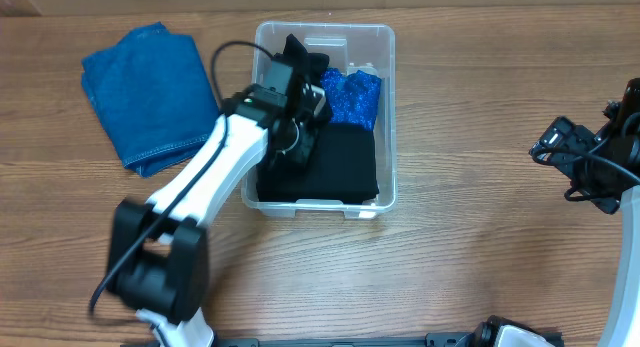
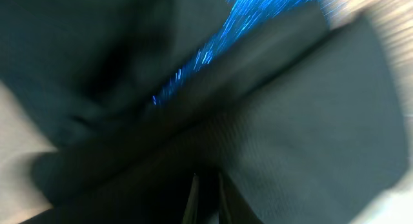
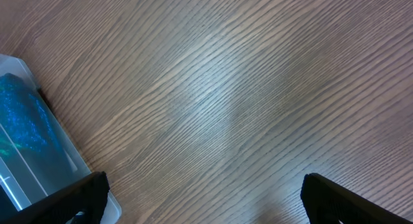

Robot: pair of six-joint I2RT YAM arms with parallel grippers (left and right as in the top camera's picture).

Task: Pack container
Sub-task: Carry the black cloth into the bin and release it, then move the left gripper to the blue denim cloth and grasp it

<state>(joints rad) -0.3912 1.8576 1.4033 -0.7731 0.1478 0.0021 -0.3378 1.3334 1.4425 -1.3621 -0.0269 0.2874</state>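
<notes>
The clear plastic container (image 1: 391,107) stands at the table's middle. A folded black cloth (image 1: 345,167) fills its near part and a sparkly blue cloth (image 1: 352,95) lies at its far right. My left gripper (image 1: 300,102) is down inside the container's left side, its fingers (image 2: 206,199) nearly together on black cloth (image 2: 310,121); that view is blurred, with the blue cloth (image 2: 258,11) beyond. My right gripper (image 1: 572,159) is open and empty over bare table to the right. In the right wrist view, the container's corner (image 3: 71,156) shows to the left of it.
A folded blue denim cloth (image 1: 150,92) lies on the wooden table (image 1: 480,247) left of the container. The left arm's white link (image 1: 215,167) crosses the container's left rim.
</notes>
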